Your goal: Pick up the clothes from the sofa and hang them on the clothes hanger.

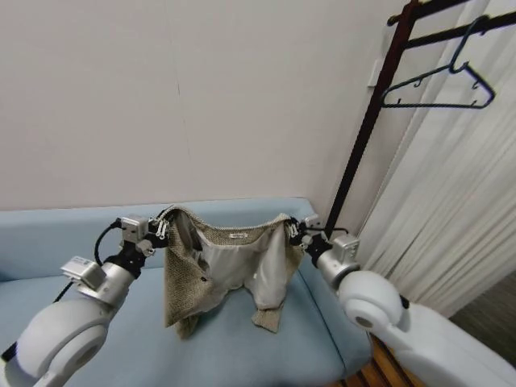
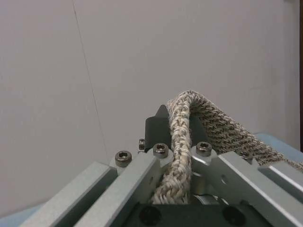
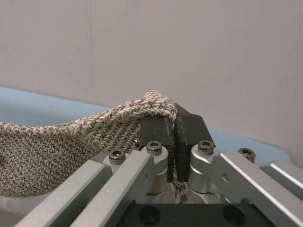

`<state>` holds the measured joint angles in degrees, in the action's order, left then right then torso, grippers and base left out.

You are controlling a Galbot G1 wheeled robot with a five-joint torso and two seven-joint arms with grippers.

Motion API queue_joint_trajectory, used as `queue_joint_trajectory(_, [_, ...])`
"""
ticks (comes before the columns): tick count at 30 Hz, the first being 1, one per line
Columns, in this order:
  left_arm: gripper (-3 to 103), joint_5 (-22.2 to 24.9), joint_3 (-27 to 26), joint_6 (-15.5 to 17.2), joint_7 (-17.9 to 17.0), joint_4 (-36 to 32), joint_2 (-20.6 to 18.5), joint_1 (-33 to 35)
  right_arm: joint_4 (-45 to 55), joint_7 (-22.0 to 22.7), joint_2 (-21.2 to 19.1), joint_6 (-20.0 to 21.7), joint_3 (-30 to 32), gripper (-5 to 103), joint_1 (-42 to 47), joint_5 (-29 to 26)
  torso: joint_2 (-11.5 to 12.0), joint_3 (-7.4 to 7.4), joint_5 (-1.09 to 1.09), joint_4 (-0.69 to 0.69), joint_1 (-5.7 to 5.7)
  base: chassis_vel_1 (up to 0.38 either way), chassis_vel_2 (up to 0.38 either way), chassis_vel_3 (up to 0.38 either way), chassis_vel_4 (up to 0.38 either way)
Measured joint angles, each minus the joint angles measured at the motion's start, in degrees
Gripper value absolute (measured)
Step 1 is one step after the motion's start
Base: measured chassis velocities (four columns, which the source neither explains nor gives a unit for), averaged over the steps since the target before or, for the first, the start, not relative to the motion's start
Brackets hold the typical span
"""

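Beige knit sweater (image 1: 230, 266) held spread over the blue sofa (image 1: 48, 234), one shoulder clamped in the closed left gripper (image 1: 161, 230), other in the closed right gripper (image 1: 294, 232); best kept level and taut while lifting toward the hanger (image 1: 435, 106).

coarse knitted cardigan (image 1: 230, 266), matt cloth sofa (image 1: 48, 234), glossy dark metal rack (image 1: 367, 121).

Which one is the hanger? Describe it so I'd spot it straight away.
Start at the blue sofa, where the left gripper and right gripper hold a knit top spread between them. At the sofa's right end a dark rack rises beside the white curtain. The hanger dangles from one of its top bars: thin black wire, bare, a triangle with a hook.
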<state>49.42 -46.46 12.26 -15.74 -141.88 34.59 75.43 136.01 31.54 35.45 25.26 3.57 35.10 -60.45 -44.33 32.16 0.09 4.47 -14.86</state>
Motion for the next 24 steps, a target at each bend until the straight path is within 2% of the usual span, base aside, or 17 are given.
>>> queue_joint_trajectory(3, [1, 3.6, -4.9, 1.0, -0.6, -1.4, -1.2, 0.8, 0.6, -0.1, -1.4, 0.7, 0.8, 1, -2.9, -2.5, 0.0, 0.0, 0.0, -0.01, 0.0, 0.0, 0.0, 0.0, 0.0])
queue_joint_trajectory(5, [1, 4.6, -6.2, 1.1, -0.7, -1.5, -1.5, 1.1, 0.8, -0.1, -1.7, 0.9, 1.0, 1, -3.5, -3.1, 0.0, 0.0, 0.01, -0.01, 0.0, 0.0, 0.0, 0.0, 0.0])
queue_joint_trajectory(8, [1, 10.9, -14.7, 2.6, -1.1, -1.6, -2.9, 2.8, 2.1, -0.2, -4.1, 1.6, 1.9, 1, -8.4, -8.0, 0.0, 0.0, 0.0, -0.01, 0.0, 0.0, 0.0, 0.0, 0.0])
queue_joint_trajectory(10, [1, 11.5, -15.6, 2.7, -1.2, -1.7, -3.0, 2.9, 2.2, -0.2, -4.3, 1.7, 2.0, 1, -8.9, -8.5, 0.0, 0.0, 0.0, -0.02, 0.0, 0.0, 0.0, 0.0, 0.0])
queue_joint_trajectory(14, [1, 23.7, -27.2, 3.4, -1.2, -1.6, -4.5, 4.4, 4.4, -0.8, -7.8, 1.9, 3.3, 1, -17.1, -19.7, 0.0, 0.0, -0.01, -0.02, 0.0, 0.0, 0.0, 0.0, 0.0])
queue_joint_trajectory(15, [1, 23.7, -27.2, 3.4, -1.2, -1.6, -4.5, 4.4, 4.4, -0.8, -7.8, 1.9, 3.3, 1, -17.1, -19.7, 0.0, 0.0, -0.01, -0.02, 0.0, 0.0, 0.0, 0.0, 0.0])
queue_joint_trajectory(17, [1, 28.3, -30.9, 3.4, -0.9, -1.6, -4.9, 4.6, 4.9, -1.6, -9.1, 1.6, 3.8, 1, -19.5, -24.2, 0.0, 0.0, -0.02, -0.01, 0.0, 0.0, 0.0, 0.0, 0.0])
queue_joint_trajectory(19, [1, 35.4, -36.6, 2.7, 2.6, -1.6, -5.2, 5.2, 5.2, -3.6, -11.2, -0.2, 4.6, 1, -22.9, -31.5, 0.0, 0.0, -0.01, -0.01, 0.0, 0.0, 0.0, 0.0, 0.0])
queue_joint_trajectory(21, [1, 36.5, -37.3, 2.5, 3.5, -1.6, -5.2, 5.2, 5.3, -3.9, -11.5, -0.4, 4.6, 1, -23.5, -32.9, 0.0, 0.0, 0.0, -0.01, 0.0, 0.0, 0.0, 0.0, 0.0])
queue_joint_trajectory(22, [1, 39.1, -38.9, 2.0, 5.7, -1.6, -5.3, 5.3, 5.4, -4.4, -12.3, -1.1, 4.8, 1, -25.1, -36.9, 0.0, 0.0, -0.01, -0.01, 0.0, 0.0, 0.0, 0.0, 0.0])
queue_joint_trajectory(23, [1, 44.1, -41.0, 1.4, 9.1, -1.6, -5.7, 5.1, 5.5, -5.2, -13.3, -1.9, 4.9, 1, -27.4, -42.0, 0.0, 0.0, -0.01, -0.02, 0.0, 0.0, 0.0, 0.0, 0.0])
queue_joint_trajectory(24, [1, 47.3, -42.3, 1.4, 10.4, -1.6, -6.0, 4.7, 5.6, -5.7, -14.1, -2.2, 4.9, 1, -29.0, -45.2, 0.0, 0.0, -0.01, -0.01, 0.0, 0.0, 0.0, 0.0, 0.0])
